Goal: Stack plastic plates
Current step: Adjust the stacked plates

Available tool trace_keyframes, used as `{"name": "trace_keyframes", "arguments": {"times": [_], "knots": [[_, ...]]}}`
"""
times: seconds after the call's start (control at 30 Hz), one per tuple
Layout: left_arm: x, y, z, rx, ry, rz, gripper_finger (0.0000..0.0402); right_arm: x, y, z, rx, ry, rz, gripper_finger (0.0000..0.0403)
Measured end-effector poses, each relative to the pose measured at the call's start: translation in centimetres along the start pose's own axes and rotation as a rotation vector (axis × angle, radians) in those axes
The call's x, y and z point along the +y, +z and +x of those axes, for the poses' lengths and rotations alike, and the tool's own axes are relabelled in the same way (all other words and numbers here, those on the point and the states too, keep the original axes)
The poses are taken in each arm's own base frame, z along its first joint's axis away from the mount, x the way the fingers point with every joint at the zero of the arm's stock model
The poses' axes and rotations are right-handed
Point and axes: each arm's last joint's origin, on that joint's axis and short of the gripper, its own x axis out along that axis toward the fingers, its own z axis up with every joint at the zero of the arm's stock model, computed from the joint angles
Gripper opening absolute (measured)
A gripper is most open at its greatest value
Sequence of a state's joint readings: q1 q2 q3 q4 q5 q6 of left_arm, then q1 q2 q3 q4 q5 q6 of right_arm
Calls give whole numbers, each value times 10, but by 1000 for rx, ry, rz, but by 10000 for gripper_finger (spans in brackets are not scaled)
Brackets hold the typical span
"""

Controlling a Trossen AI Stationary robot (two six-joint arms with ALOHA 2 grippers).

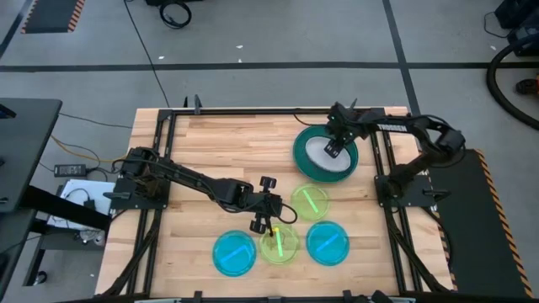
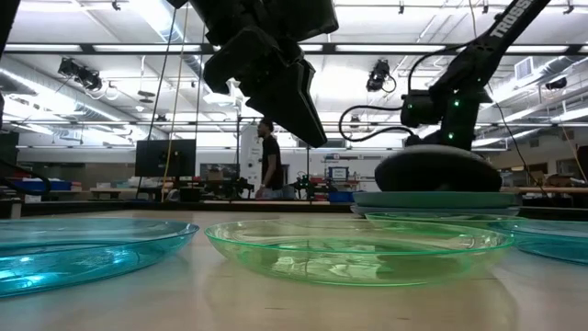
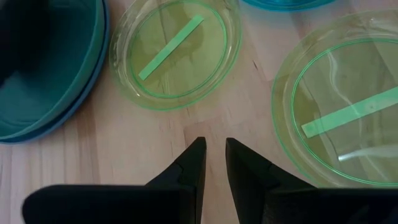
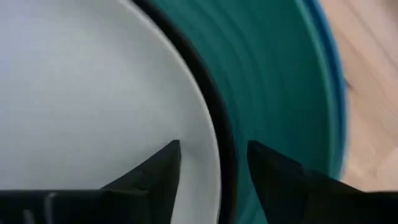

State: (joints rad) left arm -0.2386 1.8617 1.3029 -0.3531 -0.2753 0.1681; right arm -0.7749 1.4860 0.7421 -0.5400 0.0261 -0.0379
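A stack sits at the table's far right: a white plate [image 1: 324, 151] on a black one [image 4: 217, 124], inside a large teal plate [image 1: 303, 160] over a blue rim [image 3: 93, 93]. My right gripper [image 1: 335, 147] is open above the stack, one finger over the white plate and one outside its far rim. Two lime plates [image 1: 310, 200] [image 1: 280, 244] and two cyan plates [image 1: 234, 252] [image 1: 328, 242] lie flat on the table near its front. My left gripper [image 3: 215, 152] hangs narrowly open above bare wood between the lime plates, clear of the table in the low view [image 2: 294, 101]. My right gripper comes at the stack from above with its fingers [image 4: 161, 168] on either side of the white plate's rim and the black edge beside it. I cannot tell whether the fingers touch either plate. My left gripper touches nothing.
The small plates crowd the table's near middle, and the near lime plate [image 2: 358, 248] sits between the cyan ones. Metal frame rails [image 1: 164, 168] border the wooden top left and right. A person [image 2: 268, 156] stands far off in the room.
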Motion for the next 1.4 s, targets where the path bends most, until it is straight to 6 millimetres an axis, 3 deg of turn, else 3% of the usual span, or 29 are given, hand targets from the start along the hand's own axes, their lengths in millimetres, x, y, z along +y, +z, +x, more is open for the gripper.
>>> {"name": "trace_keyframes", "arguments": {"times": [0.47,0.77,1.0,1.2,1.4], "knots": [[0,0,0,2,-1,1,68,1,7,-13,-46,26,21,26],[0,0,0,2,-1,2,68,1,7,-44,-117,11,62,43],[7,1,2,-12,13,-18,68,3,6,-48,-128,58,49,25],[22,0,5,-25,55,-55,68,6,5,-56,-165,105,64,37],[57,-1,11,-63,195,-154,69,5,2,-69,-215,117,65,52]]}}
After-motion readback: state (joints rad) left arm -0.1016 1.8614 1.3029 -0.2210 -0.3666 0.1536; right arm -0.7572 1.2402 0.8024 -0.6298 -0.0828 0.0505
